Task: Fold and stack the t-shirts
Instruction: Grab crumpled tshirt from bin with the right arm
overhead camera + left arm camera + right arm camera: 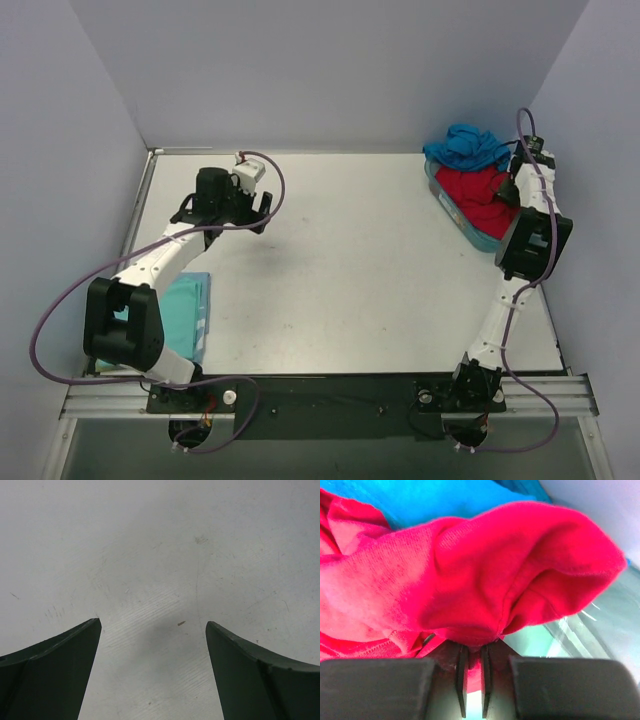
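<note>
A crumpled bright red t-shirt [477, 194] lies in a translucent teal tray [470, 232] at the back right, with a crumpled bright blue t-shirt [468, 146] piled behind it. My right gripper [512, 190] is shut on a fold of the red t-shirt [470, 585]; the blue t-shirt [435, 500] shows above it. A folded pale aqua t-shirt [188, 310] lies flat at the near left, partly under my left arm. My left gripper [258, 212] is open and empty over bare table [152, 630], at the back left.
The grey table [350, 280] is walled on three sides by pale panels. The tray's clear wall [590, 625] shows beside the right gripper. The arm bases sit on a rail at the near edge.
</note>
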